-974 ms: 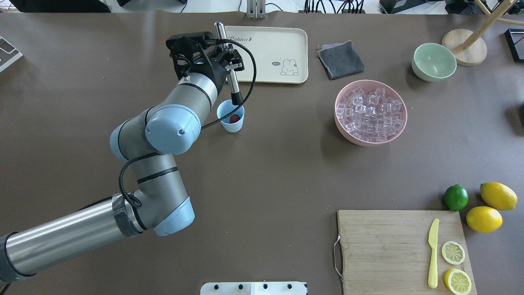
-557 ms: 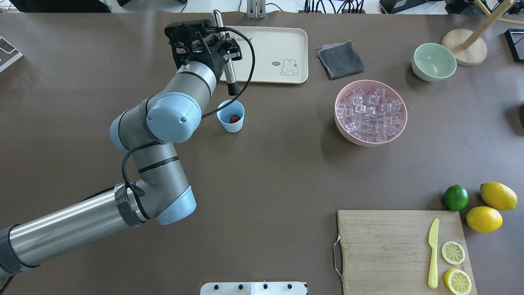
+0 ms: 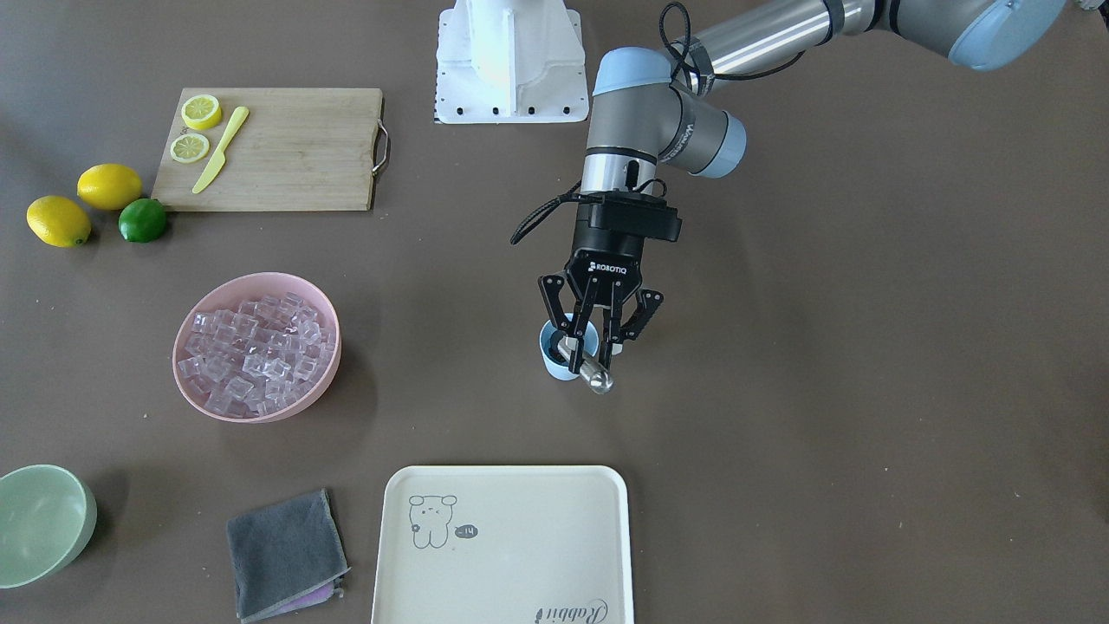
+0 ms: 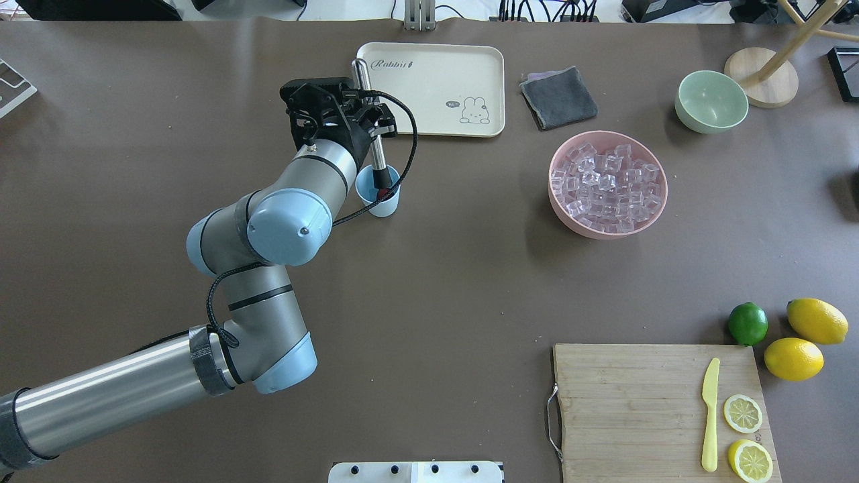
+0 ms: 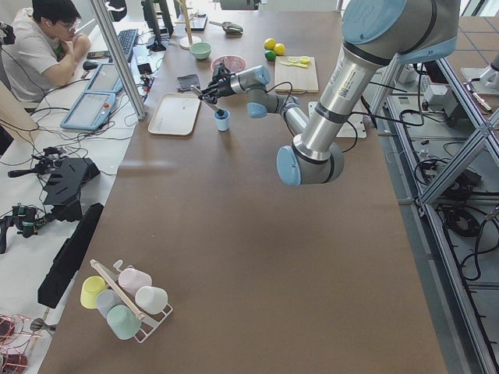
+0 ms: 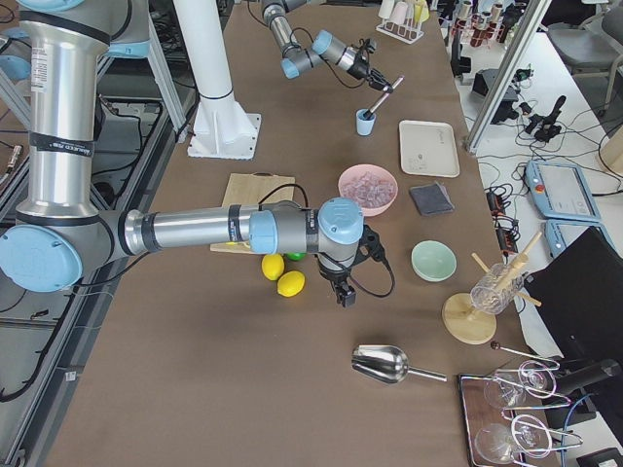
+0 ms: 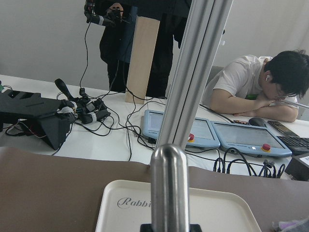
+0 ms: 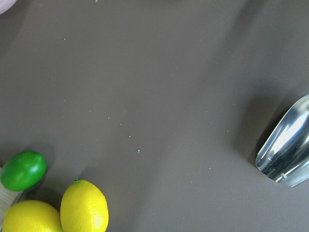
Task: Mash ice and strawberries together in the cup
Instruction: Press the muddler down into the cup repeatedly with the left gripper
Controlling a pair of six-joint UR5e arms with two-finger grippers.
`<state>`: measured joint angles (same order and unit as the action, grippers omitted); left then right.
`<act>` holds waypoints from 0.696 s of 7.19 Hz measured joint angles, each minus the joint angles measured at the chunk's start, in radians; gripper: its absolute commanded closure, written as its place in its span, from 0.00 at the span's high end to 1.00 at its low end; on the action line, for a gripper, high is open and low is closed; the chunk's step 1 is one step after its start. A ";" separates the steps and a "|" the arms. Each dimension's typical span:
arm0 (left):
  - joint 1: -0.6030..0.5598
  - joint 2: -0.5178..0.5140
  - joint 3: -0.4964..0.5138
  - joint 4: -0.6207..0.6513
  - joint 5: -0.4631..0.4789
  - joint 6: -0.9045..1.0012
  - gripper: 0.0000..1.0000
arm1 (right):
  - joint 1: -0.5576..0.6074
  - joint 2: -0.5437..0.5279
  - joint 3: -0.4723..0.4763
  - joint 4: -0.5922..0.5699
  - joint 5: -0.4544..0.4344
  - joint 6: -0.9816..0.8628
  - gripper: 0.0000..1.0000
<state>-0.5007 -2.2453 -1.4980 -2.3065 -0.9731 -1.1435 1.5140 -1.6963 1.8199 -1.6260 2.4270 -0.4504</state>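
The light blue cup (image 4: pixel 388 203) stands on the table in front of the tray. My left gripper (image 4: pixel 373 126) is shut on a steel muddler (image 4: pixel 378 153), tilted, with its black tip down inside the cup. A bit of red strawberry (image 4: pixel 382 195) shows under the tip. From the front, the left gripper (image 3: pixel 594 345) hangs right over the cup (image 3: pixel 554 362). The ice (image 4: pixel 607 184) lies heaped in the pink bowl (image 4: pixel 562 216); I see none in the cup. My right gripper (image 6: pixel 344 293) hovers far off near the lemons; it is wide open.
A cream tray (image 4: pixel 470 67) lies behind the cup, with a grey cloth (image 4: pixel 558 97) and a green bowl (image 4: pixel 711 100) further right. Cutting board (image 4: pixel 658 409) with knife and lemon slices, lime (image 4: pixel 747 323) and lemons (image 4: pixel 805 339) sit front right. A metal scoop (image 8: pixel 287 150) lies beside the right wrist.
The left gripper lifted the muddler up and back toward the tray, then came down again; its tip now sits inside the cup.
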 measured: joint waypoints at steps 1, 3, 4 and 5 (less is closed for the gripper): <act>0.003 0.005 0.003 0.000 0.000 0.000 0.00 | 0.000 0.000 0.000 0.000 0.000 0.000 0.99; 0.013 0.009 0.024 -0.007 0.003 -0.004 0.00 | 0.000 0.000 -0.001 0.000 0.000 -0.001 0.99; 0.013 0.008 0.019 -0.013 -0.001 0.001 0.00 | 0.000 0.000 -0.001 0.000 0.001 -0.001 0.99; -0.002 0.008 -0.004 -0.006 -0.032 0.006 0.00 | 0.000 -0.001 0.000 0.000 0.001 -0.001 0.99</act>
<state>-0.5023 -2.2373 -1.5018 -2.3123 -1.0050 -1.1378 1.5140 -1.6970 1.8200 -1.6260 2.4281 -0.4510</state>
